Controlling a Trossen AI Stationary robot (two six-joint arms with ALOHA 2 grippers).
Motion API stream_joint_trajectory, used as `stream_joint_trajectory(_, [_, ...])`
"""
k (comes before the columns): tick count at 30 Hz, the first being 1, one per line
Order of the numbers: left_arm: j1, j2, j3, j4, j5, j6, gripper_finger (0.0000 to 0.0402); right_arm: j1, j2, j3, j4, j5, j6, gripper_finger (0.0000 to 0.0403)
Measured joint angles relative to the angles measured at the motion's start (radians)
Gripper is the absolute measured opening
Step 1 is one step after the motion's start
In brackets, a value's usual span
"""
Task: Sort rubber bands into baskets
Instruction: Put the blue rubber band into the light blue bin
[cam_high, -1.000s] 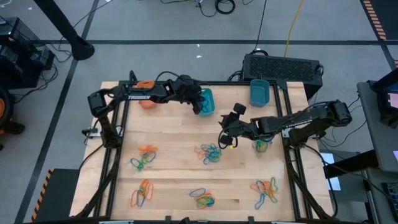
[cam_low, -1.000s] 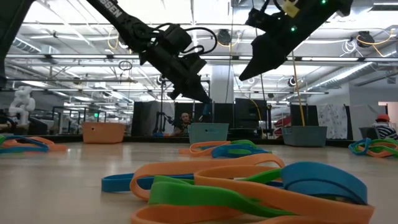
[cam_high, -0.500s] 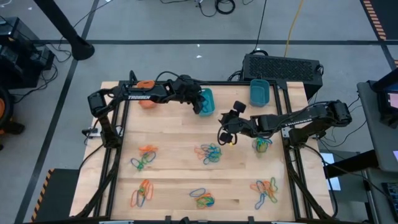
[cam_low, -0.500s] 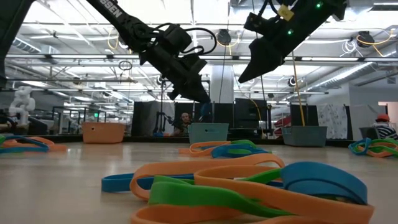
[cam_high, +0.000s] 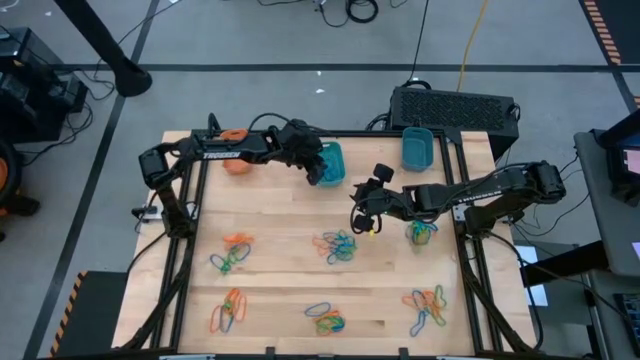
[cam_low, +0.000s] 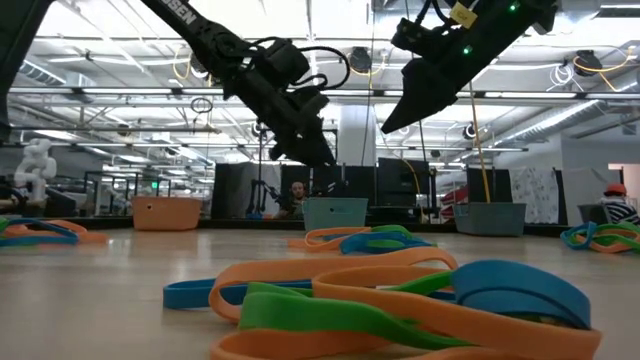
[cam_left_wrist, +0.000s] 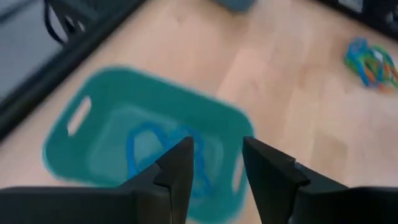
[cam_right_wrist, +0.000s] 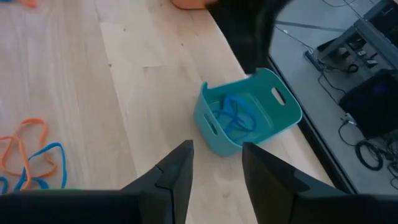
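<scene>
- High view shows your left claw (cam_high: 318, 172) released, empty, over the middle teal basket (cam_high: 331, 160), blue rubber bands (cam_left_wrist: 163, 151) inside.
- Your right claw (cam_high: 362, 222) hangs parted, empty, above the counter (cam_high: 280, 215).

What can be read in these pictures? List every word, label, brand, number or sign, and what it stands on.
"SSEN": white letters on the left arm in the low view, with the start of the word cut off at the picture's top.
White lettering on the same arm in the high view: too small to read.
Nothing else readable.
</scene>
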Motion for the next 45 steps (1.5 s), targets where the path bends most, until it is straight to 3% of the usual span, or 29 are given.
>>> stream_joint_trajectory(5, [-0.060, -0.091, 0.010, -0.285, 0.079, 0.039, 0.0146, 0.000, 0.000, 0.000, 0.025, -0.116, 0.005, 0.0130])
stream_joint_trajectory(10, [-0.215, -0.186, 0.009, -0.567, 0.081, 0.072, 0.0146, 0.001, 0.000, 0.000, 0.093, -0.276, -0.001, 0.0130])
stream_joint_trajectory(16, [-0.482, -0.286, -0.031, -0.642, 0.070, -0.082, 0.0146, 0.001, 0.000, 0.000, 0.133, -0.310, -0.001, 0.0130])
stream_joint_trajectory(24, [-0.803, -0.313, -0.052, -0.850, -0.204, -0.385, 0.0146, 0.014, 0.000, 0.000, 0.148, -0.311, 0.014, 0.0130])
stream_joint_trajectory(29, [-0.909, -0.305, -0.052, -0.830, -0.319, -0.449, 0.0146, 0.054, 0.000, 0.000, 0.081, -0.311, 0.023, 0.0130])
stream_joint_trajectory(34, [-0.956, -0.305, -0.052, -0.716, -0.447, -0.422, 0.0146, 0.095, -0.022, 0.000, -0.132, -0.358, 0.129, 0.0130])
stream_joint_trajectory(40, [-0.955, -0.284, -0.069, -0.491, -0.556, -0.239, 0.0146, 0.123, -0.063, 0.000, -0.434, -0.411, 0.364, 0.0130])
stream_joint_trajectory(45, [-0.912, -0.281, -0.183, -0.169, -0.633, -0.108, 0.0146, 0.148, -0.064, 0.001, -0.636, -0.314, 0.528, 0.0130])
